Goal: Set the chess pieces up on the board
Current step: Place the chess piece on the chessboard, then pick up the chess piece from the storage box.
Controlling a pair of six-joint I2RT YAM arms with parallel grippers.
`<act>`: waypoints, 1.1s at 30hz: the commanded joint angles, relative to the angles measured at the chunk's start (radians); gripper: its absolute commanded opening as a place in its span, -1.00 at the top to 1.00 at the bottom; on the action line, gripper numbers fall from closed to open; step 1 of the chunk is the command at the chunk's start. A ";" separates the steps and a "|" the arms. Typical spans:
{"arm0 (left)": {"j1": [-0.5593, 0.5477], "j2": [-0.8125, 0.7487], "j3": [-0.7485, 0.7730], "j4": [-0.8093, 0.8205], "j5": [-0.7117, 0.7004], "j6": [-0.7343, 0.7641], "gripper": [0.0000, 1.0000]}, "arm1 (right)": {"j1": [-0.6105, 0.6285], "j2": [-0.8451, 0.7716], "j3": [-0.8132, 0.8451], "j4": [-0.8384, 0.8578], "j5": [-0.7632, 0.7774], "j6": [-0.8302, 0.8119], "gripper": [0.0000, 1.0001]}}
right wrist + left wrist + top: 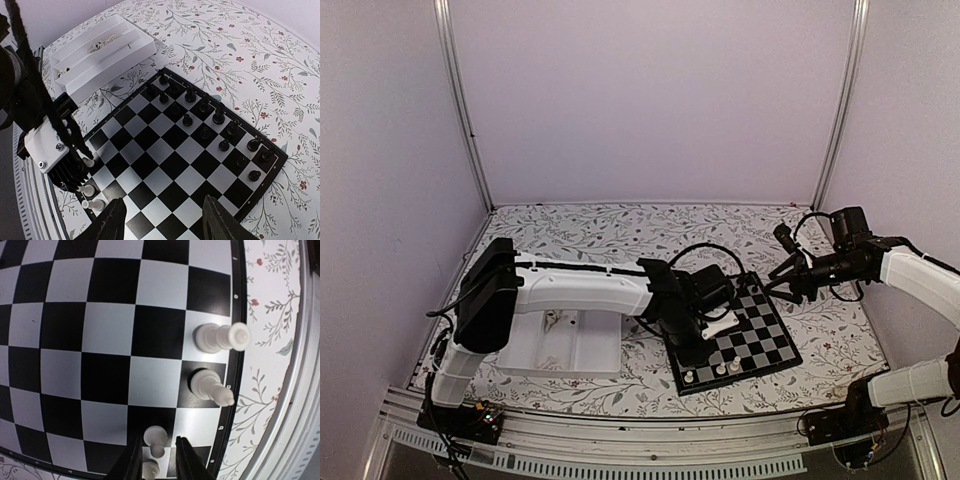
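Cream-white chess piece (pixel 155 434) | between left hand (pixel 158 441) fingers (pixel 131 462) | board (pixel 107 372) edge square

The left arm (pixel 580 290) and right arm (pixel 920 272) are showing white shells over black joints. Black cables (pixel 703 248) are trailing along them

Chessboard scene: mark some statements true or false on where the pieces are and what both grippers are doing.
1. Black chess pieces stand along one side of the board. True.
2. The right gripper holds a black piece. False: its jaws are open and empty.
3. Spare white pieces lie in the tray. True.
4. The left gripper is over the tray. False: it is at the board's edge, fingers either side of a white piece.
5. White pieces fill two rows of the board. False: just a few stand near one corner.
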 commanded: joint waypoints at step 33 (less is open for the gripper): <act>0.273 -0.811 -0.838 -0.155 -0.219 -0.556 0.39 | -0.003 -0.003 -0.015 -0.022 -0.048 -0.033 -0.02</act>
